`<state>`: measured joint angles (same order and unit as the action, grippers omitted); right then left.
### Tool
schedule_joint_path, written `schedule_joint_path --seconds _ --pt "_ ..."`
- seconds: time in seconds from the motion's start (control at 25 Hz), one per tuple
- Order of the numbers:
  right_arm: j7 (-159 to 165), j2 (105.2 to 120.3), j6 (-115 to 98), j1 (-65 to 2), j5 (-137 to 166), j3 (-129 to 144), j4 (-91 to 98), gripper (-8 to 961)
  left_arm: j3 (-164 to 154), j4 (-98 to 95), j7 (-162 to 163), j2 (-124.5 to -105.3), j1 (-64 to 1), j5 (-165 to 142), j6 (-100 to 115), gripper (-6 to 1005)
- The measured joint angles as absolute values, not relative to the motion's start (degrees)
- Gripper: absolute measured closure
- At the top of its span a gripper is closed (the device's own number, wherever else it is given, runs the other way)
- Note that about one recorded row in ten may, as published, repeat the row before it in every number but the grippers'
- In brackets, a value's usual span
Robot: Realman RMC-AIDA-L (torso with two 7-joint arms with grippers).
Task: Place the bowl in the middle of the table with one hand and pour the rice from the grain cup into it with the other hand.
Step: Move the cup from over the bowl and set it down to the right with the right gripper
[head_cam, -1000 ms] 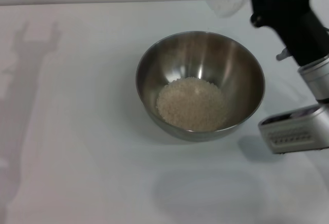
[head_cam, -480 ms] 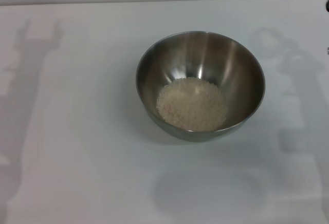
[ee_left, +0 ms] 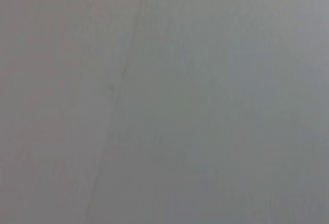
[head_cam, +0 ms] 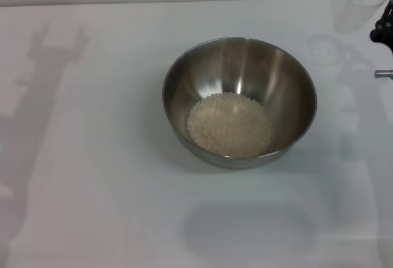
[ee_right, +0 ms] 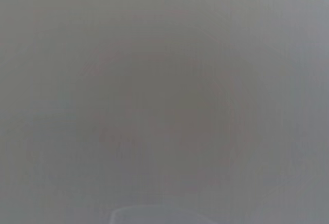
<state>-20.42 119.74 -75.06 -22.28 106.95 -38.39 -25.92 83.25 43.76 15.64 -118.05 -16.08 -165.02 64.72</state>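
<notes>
The plain white flat tabletop [head_cam: 92,206] carries a tall grey shadow of an arm down its left side in the head view, though the left gripper itself is out of every picture, and the left wrist view gives only a blank grey surface. Near the middle of the table stands the large round stainless-steel mixing bowl [head_cam: 239,71], upright, its brushed grey inside shining. A pale mound of small whitish-cream rice grains [head_cam: 229,124] lies in its bottom, toward the near wall. Well apart from the bowl, at the far right corner, the small translucent clear plastic grain cup [head_cam: 355,7] shows faintly. Just beside it, at the right edge, a dark sliver of the right gripper [head_cam: 385,25] pokes into view; how far its fingers are parted, and whether they hold the cup, I cannot tell. The right wrist view is a grey blur with a faint curved clear edge at the bottom.
</notes>
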Motion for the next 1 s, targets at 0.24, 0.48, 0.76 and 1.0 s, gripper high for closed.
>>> schedule_joint_path --seconds 0.24,0.48,0.76,1.0 --pt "-18.8 119.59 -68.2 -22.5 104.9 -38.5 -26.1 943 83.0 43.8 15.5 -118.04 -15.9 -165.1 64.9 203" --pt "-14.9 119.46 -60.3 -23.6 104.8 -38.6 -24.3 943 83.0 43.9 15.5 -118.03 -15.5 -165.1 65.5 203" --pt "-14.4 119.36 -56.5 -24.6 104.8 -38.6 -23.4 942 83.0 44.1 15.5 -118.0 -15.4 -165.2 65.7 203" --pt "-14.3 119.34 -52.7 -25.7 104.8 -39.3 -22.4 941 82.9 44.7 15.5 -118.05 -14.9 -165.5 66.2 203"
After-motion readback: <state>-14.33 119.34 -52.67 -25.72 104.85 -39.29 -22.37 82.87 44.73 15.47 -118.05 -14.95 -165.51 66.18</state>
